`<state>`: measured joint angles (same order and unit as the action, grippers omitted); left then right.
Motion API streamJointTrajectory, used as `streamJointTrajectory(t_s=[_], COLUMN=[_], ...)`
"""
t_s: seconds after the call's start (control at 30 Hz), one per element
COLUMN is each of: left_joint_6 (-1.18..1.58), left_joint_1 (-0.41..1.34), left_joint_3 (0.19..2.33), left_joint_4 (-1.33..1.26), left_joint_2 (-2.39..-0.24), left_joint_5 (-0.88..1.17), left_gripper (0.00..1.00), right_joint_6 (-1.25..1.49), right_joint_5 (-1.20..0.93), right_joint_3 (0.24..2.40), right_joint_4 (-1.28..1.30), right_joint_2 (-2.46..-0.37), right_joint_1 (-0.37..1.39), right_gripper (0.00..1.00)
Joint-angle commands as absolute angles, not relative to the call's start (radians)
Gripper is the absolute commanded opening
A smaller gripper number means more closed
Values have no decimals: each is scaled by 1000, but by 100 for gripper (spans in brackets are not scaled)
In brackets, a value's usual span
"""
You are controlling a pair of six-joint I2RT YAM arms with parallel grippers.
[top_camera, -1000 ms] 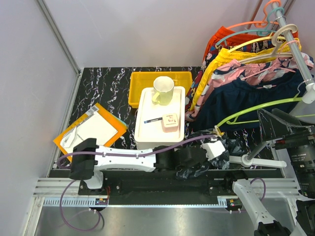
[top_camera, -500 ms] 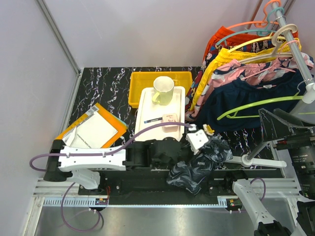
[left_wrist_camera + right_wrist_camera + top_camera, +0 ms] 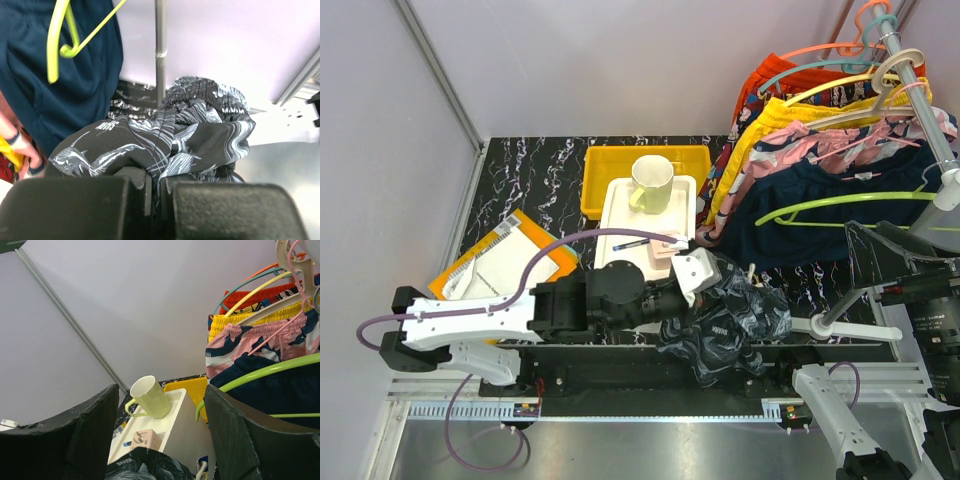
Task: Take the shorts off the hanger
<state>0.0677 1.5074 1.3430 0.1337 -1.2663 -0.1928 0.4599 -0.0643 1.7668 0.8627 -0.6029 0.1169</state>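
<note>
1. Left gripper (image 3: 155, 182) first: its jaws are pinched together on a fold of the charcoal marbled shorts (image 3: 732, 322). That pair hangs bunched in the air over the near edge of the table (image 3: 520, 180), about 5 o'clock from the white tray (image 3: 620, 215).
2. The tray carries a pale yellow mug (image 3: 652, 183), and there's a yellow bin (image 3: 600, 170) just behind it at 12 o'clock.
3. The navy shorts (image 3: 820, 235) hang on the rack at roughly 2 o'clock from the marbled pair, not touching it. A lime green hanger (image 3: 840, 212) runs across their front.
4. Right gripper (image 3: 161, 390): fingers spread wide apart, holding nothing, high at 3 o'clock.
</note>
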Motion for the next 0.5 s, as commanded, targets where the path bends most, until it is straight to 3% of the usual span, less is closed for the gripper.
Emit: streamJointTrajectory(t_s=[0.0, 0.47], left_joint_6=[34, -26], left_joint_1=[1511, 1508], left_joint_3=[1463, 1745], left_joint_4=[51, 100], left_joint_2=[-1210, -1264], left_joint_5=[-123, -11], left_gripper=[0, 0], right_joint_6=[459, 448], right_joint_5=[-57, -40], right_joint_3=[1786, 1850], right_joint_4=[851, 862], right_joint_2=[-609, -614], right_joint_1=[121, 123], right_gripper=[77, 77])
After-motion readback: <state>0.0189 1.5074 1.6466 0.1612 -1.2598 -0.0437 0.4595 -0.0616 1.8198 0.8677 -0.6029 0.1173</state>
